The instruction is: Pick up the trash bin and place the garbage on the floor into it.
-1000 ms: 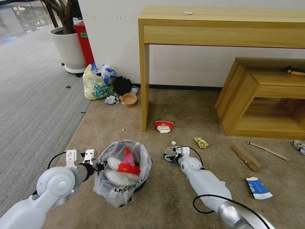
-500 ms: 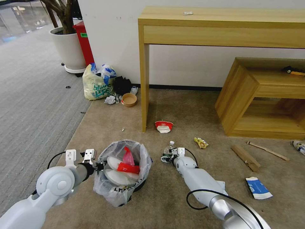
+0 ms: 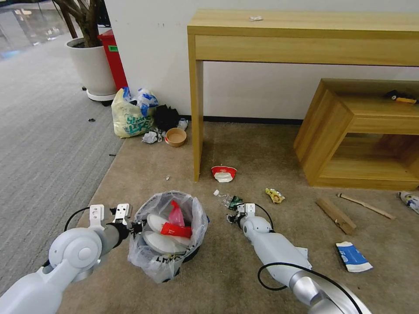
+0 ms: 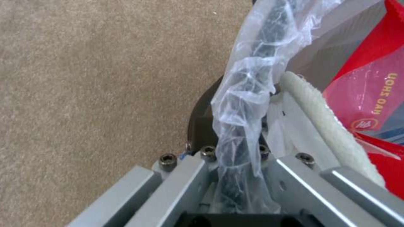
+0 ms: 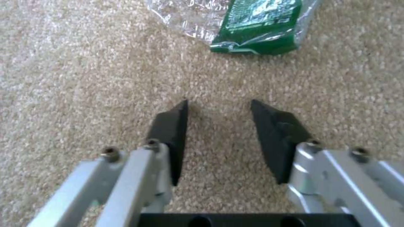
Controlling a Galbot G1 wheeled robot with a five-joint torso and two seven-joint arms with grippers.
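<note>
The black trash bin, lined with a clear bag, stands on the beige floor. It holds white slippers and a red wrapper. My left gripper is shut on the bin's rim and liner. My right gripper is open just above the carpet with nothing between its fingers. A crushed plastic bottle with a green label lies just beyond it. More garbage lies around: a red-and-white cup, a yellow wrapper, a cardboard piece, a wooden stick, a blue carton.
A tall wooden desk stands against the wall, its leg near the red cup. A low wooden shelf is at the right. A yellowish tied bag, a brown bowl and a white plant pot sit at the back left, beside grey ribbed carpet.
The bottle that was at my right gripper's fingers now lies flat on the carpet beyond them. The right arm has shifted slightly. The left gripper keeps its hold on the bin.
</note>
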